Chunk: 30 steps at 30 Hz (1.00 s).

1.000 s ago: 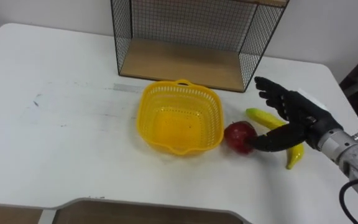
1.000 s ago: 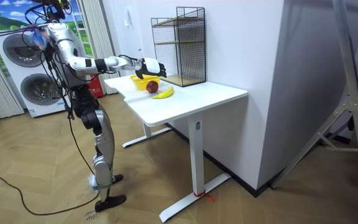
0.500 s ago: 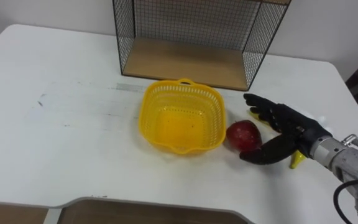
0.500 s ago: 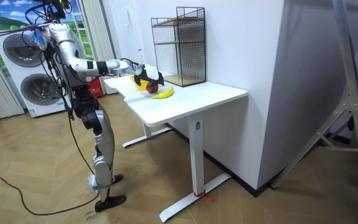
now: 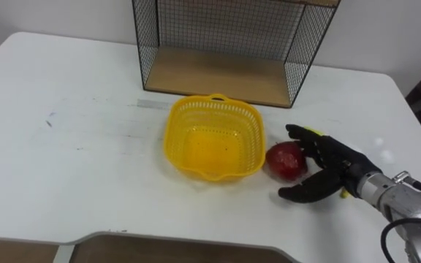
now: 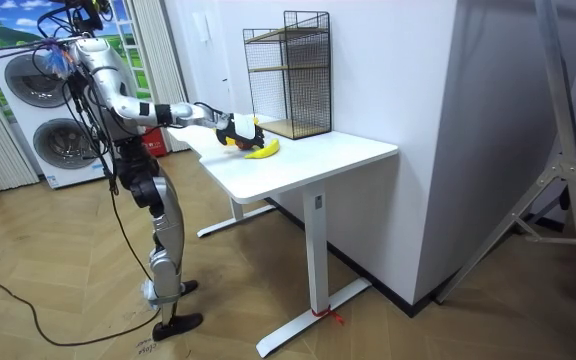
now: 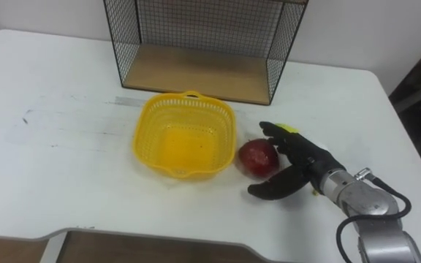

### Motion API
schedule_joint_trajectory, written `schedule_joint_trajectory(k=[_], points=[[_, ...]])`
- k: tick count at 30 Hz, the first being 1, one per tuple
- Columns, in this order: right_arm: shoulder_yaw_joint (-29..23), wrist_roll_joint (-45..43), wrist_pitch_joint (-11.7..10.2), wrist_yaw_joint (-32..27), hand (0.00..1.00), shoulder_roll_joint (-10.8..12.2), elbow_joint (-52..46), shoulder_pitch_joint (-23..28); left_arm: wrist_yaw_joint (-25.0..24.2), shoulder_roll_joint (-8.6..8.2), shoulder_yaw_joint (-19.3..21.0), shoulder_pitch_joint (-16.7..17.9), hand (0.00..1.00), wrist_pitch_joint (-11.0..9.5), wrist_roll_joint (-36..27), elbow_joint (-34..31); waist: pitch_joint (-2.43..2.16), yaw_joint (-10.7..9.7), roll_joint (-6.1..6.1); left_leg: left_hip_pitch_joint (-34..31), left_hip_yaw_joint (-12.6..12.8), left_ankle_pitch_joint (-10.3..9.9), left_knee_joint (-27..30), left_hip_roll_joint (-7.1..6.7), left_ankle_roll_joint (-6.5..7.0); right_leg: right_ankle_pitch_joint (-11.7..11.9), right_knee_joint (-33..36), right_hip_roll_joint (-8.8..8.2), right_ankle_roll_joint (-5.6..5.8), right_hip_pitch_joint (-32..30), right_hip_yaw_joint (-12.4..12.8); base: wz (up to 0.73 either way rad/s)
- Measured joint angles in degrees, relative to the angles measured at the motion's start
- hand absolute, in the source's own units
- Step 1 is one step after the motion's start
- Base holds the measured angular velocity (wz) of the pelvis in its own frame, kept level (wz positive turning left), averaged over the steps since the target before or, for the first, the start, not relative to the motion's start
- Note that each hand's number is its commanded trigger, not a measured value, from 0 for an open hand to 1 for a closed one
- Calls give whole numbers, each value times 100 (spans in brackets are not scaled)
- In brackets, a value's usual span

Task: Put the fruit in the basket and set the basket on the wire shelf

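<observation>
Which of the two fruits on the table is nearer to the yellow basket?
The red apple: it sits just right of the yellow basket, between it and the open right hand. The banana lies farther right, mostly hidden behind that hand.

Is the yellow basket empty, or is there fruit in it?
Empty. The basket shows a bare bottom; the apple lies outside it on the table, by the right hand.

Empty yellow basket (image 5: 213,139) upright before wire shelf (image 5: 210,73); red apple (image 5: 284,160) just beside; banana (image 6: 262,151) beyond apple.
</observation>
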Motion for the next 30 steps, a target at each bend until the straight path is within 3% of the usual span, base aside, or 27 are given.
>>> schedule_joint_trajectory(k=[16, 22, 30], points=[[0, 100, -63, -68, 0, 27, 420, -205, 79, -25, 2, 27, 0, 11, 3, 4, 10, 17, 24, -5, -52, 0, 71, -1, 0, 3, 2, -1, -5, 48, -43, 1], [0, 108, -43, -204, 0, 36, 652, -365, 108, -28, 5, -6, 0, 154, 4, 6, 7, 77, 50, -27, -60, -1, 115, 2, -1, 18, 9, 10, -16, 40, -49, 0], [-1, 100, 24, -395, 0, 73, 653, -365, 101, -28, 7, -7, 0, 223, 7, 5, -29, 127, 79, -24, -54, 0, 115, 1, -2, 20, 11, 9, -15, 40, -49, 0]])
